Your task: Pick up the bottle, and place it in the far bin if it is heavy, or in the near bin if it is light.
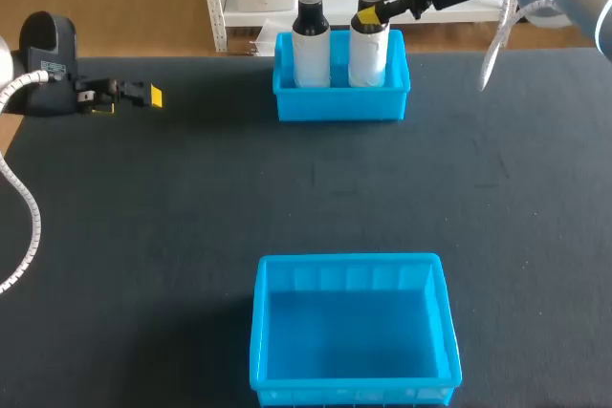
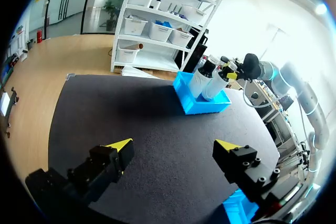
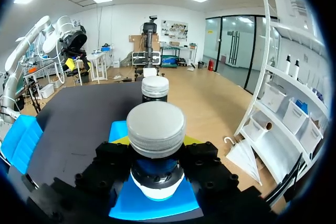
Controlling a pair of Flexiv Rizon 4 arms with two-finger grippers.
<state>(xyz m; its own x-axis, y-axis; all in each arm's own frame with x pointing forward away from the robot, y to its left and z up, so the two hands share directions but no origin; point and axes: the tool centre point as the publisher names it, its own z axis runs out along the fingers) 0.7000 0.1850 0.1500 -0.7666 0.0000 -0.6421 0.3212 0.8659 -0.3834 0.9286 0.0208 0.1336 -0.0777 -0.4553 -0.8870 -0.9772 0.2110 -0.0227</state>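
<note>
The bottle (image 1: 368, 53) stands upright in the right-hand half of the far bin (image 1: 339, 103), at the upper middle of the frame in the head view. It has a white body, a dark neck and a pale cap. The right claw (image 1: 367, 13) comes in from the upper right corner and pinches this bottle at the neck just under the cap. In the right wrist view a dark finger presses on each side of the neck, with a yellow tip (image 3: 123, 140) showing beside it.

A second bottle (image 1: 311, 50) of the same kind stands upright just beside the first, in the left-hand half of the same bin. No claw touches it. In the right wrist view it sits just ahead of the held bottle.

The near bin (image 1: 354, 392) lies at the lower middle of the frame, well apart from the far bin, with the dark counter (image 1: 191, 198) between them. Only its blue floor shows inside.

The left claw (image 2: 174, 151) is at the upper left of the frame in the head view, low over the counter and well apart from both bins. Its fingers are spread wide with only bare counter between them.
</note>
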